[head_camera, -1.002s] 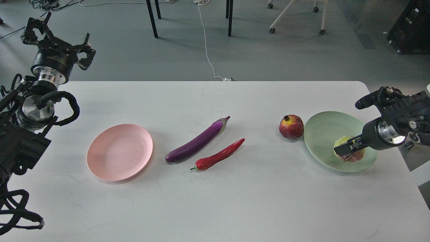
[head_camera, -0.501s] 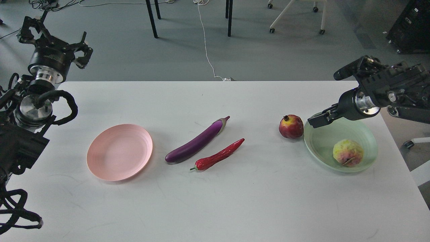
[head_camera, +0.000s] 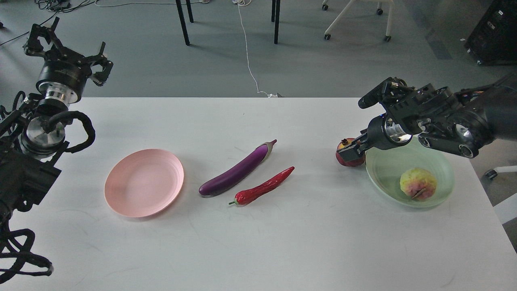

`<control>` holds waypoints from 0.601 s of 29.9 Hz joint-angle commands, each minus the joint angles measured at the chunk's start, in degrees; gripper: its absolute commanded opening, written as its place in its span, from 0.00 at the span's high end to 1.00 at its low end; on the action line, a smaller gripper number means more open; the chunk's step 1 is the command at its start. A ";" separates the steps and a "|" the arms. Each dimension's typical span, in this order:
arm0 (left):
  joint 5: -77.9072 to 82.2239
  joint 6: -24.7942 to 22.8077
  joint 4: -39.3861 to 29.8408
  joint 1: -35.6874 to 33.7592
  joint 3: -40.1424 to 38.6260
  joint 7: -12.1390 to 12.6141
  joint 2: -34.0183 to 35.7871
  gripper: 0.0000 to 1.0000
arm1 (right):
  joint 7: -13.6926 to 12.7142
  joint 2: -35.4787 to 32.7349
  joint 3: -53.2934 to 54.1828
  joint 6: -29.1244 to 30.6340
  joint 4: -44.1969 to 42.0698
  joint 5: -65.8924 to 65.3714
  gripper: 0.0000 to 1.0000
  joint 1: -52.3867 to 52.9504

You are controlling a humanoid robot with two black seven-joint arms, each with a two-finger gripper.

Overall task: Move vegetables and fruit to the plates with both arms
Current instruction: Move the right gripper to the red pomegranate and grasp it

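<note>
Head view. Pomegranate [head_camera: 352,158] on the white table [head_camera: 258,250], touching the outer left rim of the mint plate [head_camera: 408,178]; partly hidden behind the right gripper [head_camera: 350,152]. Judged firm, round, fairly smooth: likely to roll or squirt out of a shallow pinch, so best taken across the widest girth, fingers either side, crown left alone. Bumpy yellow-pink fruit [head_camera: 418,184] already in the mint plate, right of centre; textured skin, probably easier to grip.

Eggplant [head_camera: 238,169] and chili pepper [head_camera: 262,188] side by side mid-table, near each other but apart, both slanting up to the right. Eggplant glossy, long: judged slippery, best clamped mid-length to stay balanced. Chili slim, wrinkled, light: mid-body pinch. Pink plate [head_camera: 144,182] empty, left of both.

Right arm reaching in from the right edge over the mint plate, wrist angled down-left, fingertips at the pomegranate's top. Finger gap seen end-on and dark; cannot tell how wide, or whether contact is made. Nothing visibly lifted.

Left gripper [head_camera: 66,48] raised beyond the table's far-left corner, fingers spread wide, holding nothing.
</note>
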 commanded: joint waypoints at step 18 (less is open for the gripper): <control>0.01 0.06 0.09 0.27 0.00 0.04 0.11 0.02 | -0.35 4.51 -1.19 0.51 -6.84 0.60 0.45 -4.68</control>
